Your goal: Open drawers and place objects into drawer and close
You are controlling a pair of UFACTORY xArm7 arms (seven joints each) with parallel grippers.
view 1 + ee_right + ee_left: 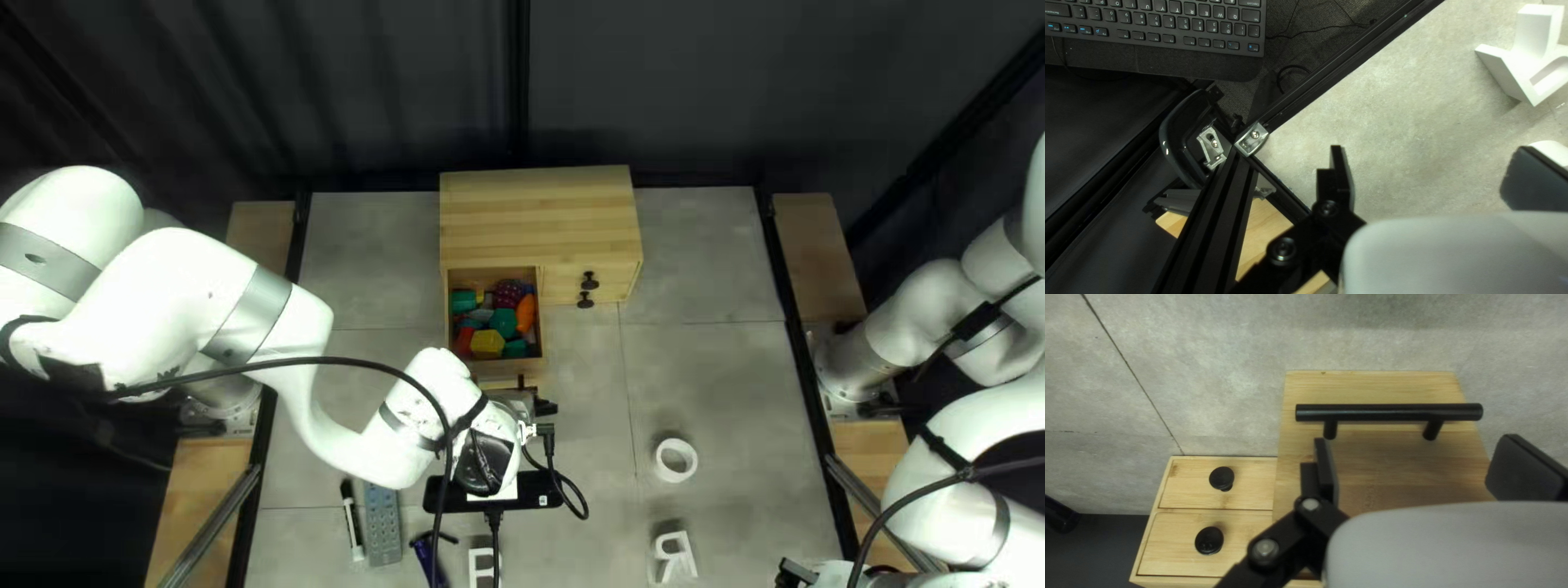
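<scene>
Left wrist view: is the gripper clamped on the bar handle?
No: the left gripper is open, its fingers apart, the bar handle ahead of them.

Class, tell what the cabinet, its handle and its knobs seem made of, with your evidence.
Cabinet: smooth, pale wood, shown by its striped grain. Handle: likely black-coated metal, from the faint sheen along it. Knobs: smooth, black, with small highlights; metal or plastic, unclear which.

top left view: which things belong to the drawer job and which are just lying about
Job:
- wooden cabinet
- open drawer
- coloured objects inside

Seemingly lying about, though any could be meant for it:
- white ring
- marker
- grey remote
- white letter R
</scene>
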